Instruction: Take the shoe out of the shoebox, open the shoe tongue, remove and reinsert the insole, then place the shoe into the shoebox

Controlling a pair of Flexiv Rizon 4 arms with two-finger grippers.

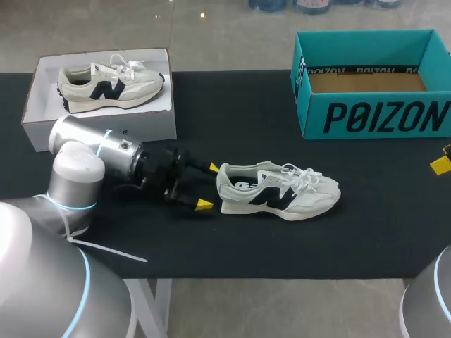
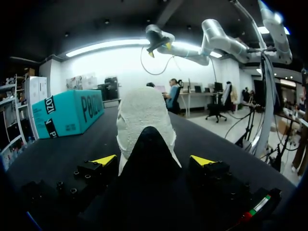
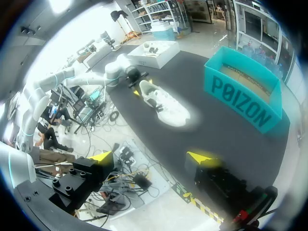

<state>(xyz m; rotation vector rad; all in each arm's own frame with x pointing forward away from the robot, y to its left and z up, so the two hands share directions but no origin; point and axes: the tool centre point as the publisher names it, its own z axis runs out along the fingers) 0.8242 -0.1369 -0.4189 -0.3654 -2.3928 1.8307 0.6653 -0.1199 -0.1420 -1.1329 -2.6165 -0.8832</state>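
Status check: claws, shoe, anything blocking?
Left claw open at the heel of the shoe, no grip. Right claw open, empty, away from the shoe. Teal shoebox empty; nothing in the way.
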